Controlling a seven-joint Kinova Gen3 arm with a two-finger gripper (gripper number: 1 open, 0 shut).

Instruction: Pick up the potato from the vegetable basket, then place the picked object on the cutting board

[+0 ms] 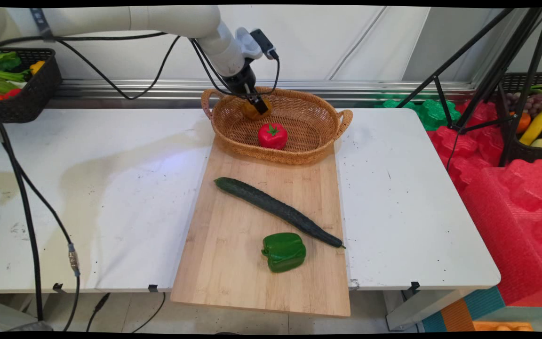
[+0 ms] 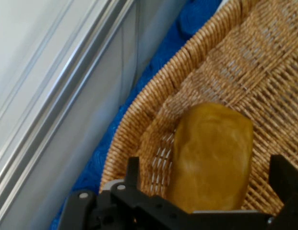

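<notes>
My gripper [image 1: 258, 105] hangs inside the far left part of a wicker basket [image 1: 313, 155]. A yellow-orange pepper-like piece [image 1: 251, 111] lies against the basket's wall right at the fingers. In the hand view that yellow piece [image 2: 211, 158] sits between the two fingers of the gripper [image 2: 208, 168], with a gap on each side, so the gripper is open around it. A red tomato [image 1: 272, 135] rests in the basket just in front of the gripper. The basket wall [image 2: 153, 120] curves behind the yellow piece.
The basket stands at the far end of a wooden cutting board [image 1: 233, 263], which also holds a long cucumber [image 1: 278, 210] and a green bell pepper [image 1: 284, 252]. A black crate of vegetables [image 1: 35, 94] sits at the back left. Tripod legs [image 1: 459, 89] and red foam [image 1: 511, 207] stand at the right.
</notes>
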